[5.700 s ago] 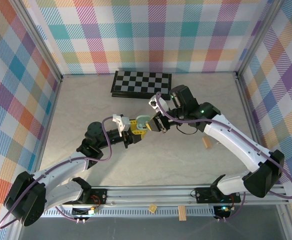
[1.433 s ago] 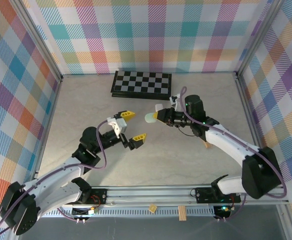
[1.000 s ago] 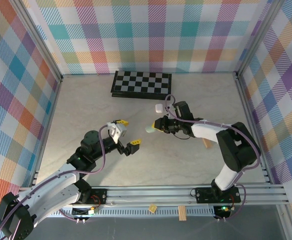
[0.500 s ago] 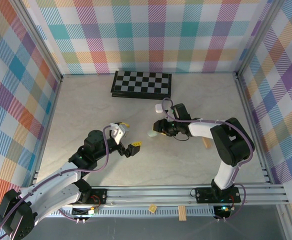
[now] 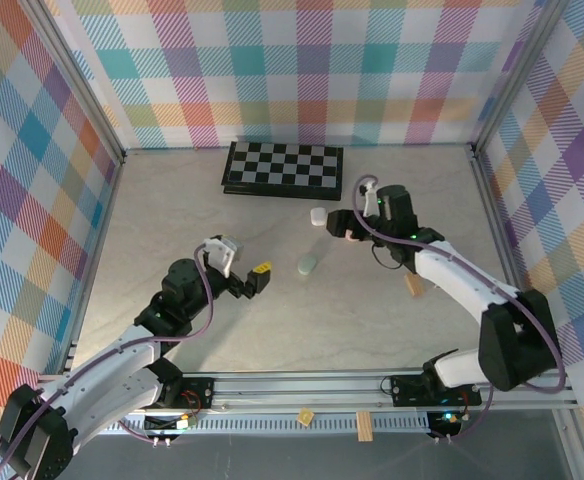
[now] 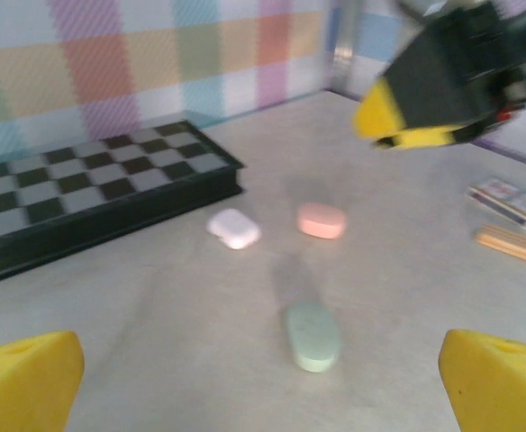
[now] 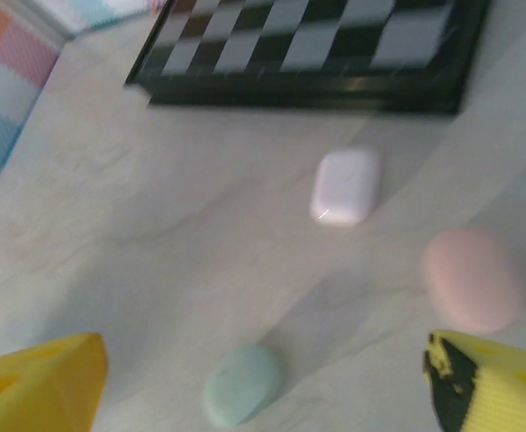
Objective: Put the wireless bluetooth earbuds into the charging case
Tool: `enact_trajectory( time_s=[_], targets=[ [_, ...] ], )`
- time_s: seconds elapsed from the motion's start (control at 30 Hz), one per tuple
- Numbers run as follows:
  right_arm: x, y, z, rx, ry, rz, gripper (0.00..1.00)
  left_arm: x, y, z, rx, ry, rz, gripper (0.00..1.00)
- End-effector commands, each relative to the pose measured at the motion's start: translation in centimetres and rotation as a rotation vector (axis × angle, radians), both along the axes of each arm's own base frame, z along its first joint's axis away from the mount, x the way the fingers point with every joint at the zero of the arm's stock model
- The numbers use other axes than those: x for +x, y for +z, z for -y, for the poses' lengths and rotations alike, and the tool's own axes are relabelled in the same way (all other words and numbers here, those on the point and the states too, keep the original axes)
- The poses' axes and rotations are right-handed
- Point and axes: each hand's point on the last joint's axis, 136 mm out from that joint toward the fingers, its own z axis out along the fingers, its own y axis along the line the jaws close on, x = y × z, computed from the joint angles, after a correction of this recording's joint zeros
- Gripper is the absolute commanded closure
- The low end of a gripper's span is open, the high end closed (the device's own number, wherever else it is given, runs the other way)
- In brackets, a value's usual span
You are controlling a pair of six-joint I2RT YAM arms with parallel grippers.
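- green case (image 5: 307,264) lies flat near the middle of the desk (image 5: 172,220), apart from both claws. its lid looks shut, so the inside is hidden.
- white case (image 5: 318,216) sits at its 12 o'clock. pink case (image 7: 472,279) is toward 1–2 o'clock, partly covered by the right claw from above.
- left claw (image 6: 263,382) is released and empty, its tips cut off at the frame corners.
- right claw (image 7: 263,382) is released and empty — its wrist view is blurred.

My left fingertips (image 6: 24,378) and right fingertips (image 7: 38,378) are bright yellow. The mint case (image 5: 307,264) is a pale green, the white case (image 5: 318,216) plain white, the pink case (image 7: 473,279) soft salmon. The table (image 5: 172,220) is beige and faintly marbled. The chessboard (image 5: 282,167) has black-and-white checks with a black rim. The walls (image 5: 302,70) are pastel plaid: pink, teal, orange, purple, yellow.
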Motion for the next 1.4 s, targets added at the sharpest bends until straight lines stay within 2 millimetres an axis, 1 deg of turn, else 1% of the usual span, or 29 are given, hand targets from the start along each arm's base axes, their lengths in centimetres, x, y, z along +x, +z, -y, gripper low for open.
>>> enact_trajectory(
  time_s=[0.0,0.07,0.13,0.27,0.4,0.43,0.63,0.67,0.73,0.77,0.93,1.0,1.03,1.07,1.37],
  targets=[
    [1.1,-0.2,4.9,-0.262,-0.079,0.130,0.04,2.6,0.7,-3.6,0.025,0.190,0.039,0.00],
    [1.8,0.0,7.1,-0.364,-0.123,0.207,0.00,3.9,0.2,-5.9,0.066,0.280,0.023,0.00],
    [2.5,-0.3,9.4,-0.437,-0.191,0.255,0.01,5.0,-0.4,-8.0,0.081,0.354,0.021,0.00],
    [3.2,-2.3,13.0,-0.553,-0.271,0.298,0.01,6.6,-2.4,-12.0,0.100,0.483,-0.019,0.00],
    [3.5,-4.9,14.8,-0.514,-0.299,0.285,0.01,7.8,-4.5,-14.3,0.095,0.550,-0.058,0.00],
    [3.6,-5.5,15.2,-0.463,-0.319,0.277,0.01,8.1,-4.8,-14.6,0.086,0.559,-0.062,0.00],
    [3.4,-8.7,17.4,-0.347,-0.358,0.255,0.01,9.8,-7.3,-16.2,0.049,0.611,-0.093,0.00],
    [3.5,-8.7,17.6,-0.323,-0.368,0.277,0.01,10.3,-7.9,-16.5,0.023,0.625,-0.115,0.00],
    [3.4,-9.0,17.6,-0.301,-0.361,0.290,0.01,11.2,-8.8,-16.5,-0.012,0.608,-0.132,0.00],
    [3.3,-9.0,17.6,-0.296,-0.360,0.293,0.01,11.5,-9.7,-16.6,-0.004,0.615,-0.160,0.00],
    [3.2,-9.5,17.3,-0.288,-0.336,0.306,0.01,12.6,-12.3,-17.0,0.005,0.637,-0.195,0.00],
    [3.2,-9.5,17.3,-0.288,-0.337,0.306,0.01,13.3,-13.3,-17.1,0.024,0.644,-0.234,0.00],
    [3.2,-9.4,17.3,-0.288,-0.337,0.307,0.01,13.3,-13.4,-17.1,0.027,0.646,-0.255,0.00],
    [3.2,-9.5,17.3,-0.288,-0.338,0.306,0.01,13.4,-13.2,-17.2,0.023,0.649,-0.236,0.00],
    [3.2,-9.5,17.3,-0.290,-0.337,0.306,0.01,13.3,-13.3,-17.1,0.029,0.650,-0.241,0.00]
  ],
)
